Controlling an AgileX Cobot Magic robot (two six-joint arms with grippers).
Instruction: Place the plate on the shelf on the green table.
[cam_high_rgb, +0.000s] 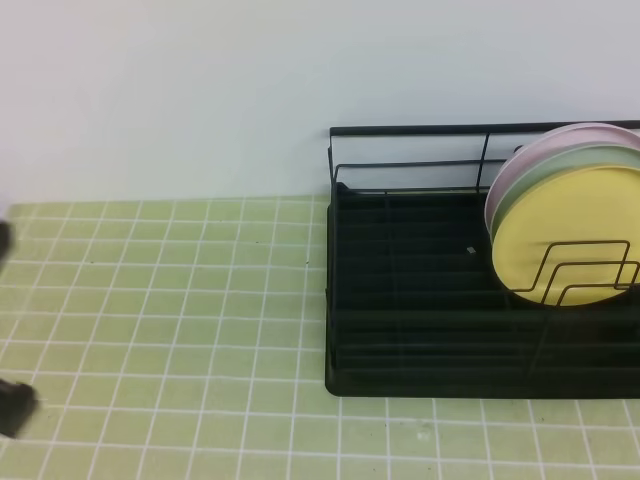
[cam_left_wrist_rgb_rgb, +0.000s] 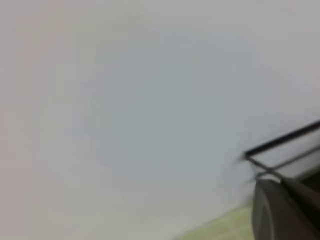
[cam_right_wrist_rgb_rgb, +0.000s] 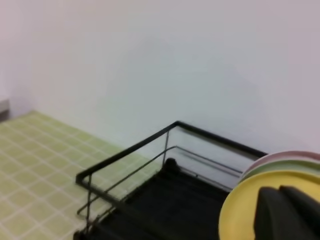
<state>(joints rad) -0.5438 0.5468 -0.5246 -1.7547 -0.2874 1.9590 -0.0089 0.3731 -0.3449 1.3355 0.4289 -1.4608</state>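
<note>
Three plates, the yellow plate (cam_high_rgb: 565, 235) frontmost, are standing upright in the shelf (cam_high_rgb: 400, 300) on the green surface (cam_high_rgb: 160, 300); can't tell how either arm's jaws are sitting.

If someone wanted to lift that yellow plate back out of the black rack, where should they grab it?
Probably by its upper rim, coming from above. The yellow plate stands on edge at the right end of the rack, leaning back on the green plate and pink plate. Wire dividers cross its lower front, so only the top edge stands free.
</note>
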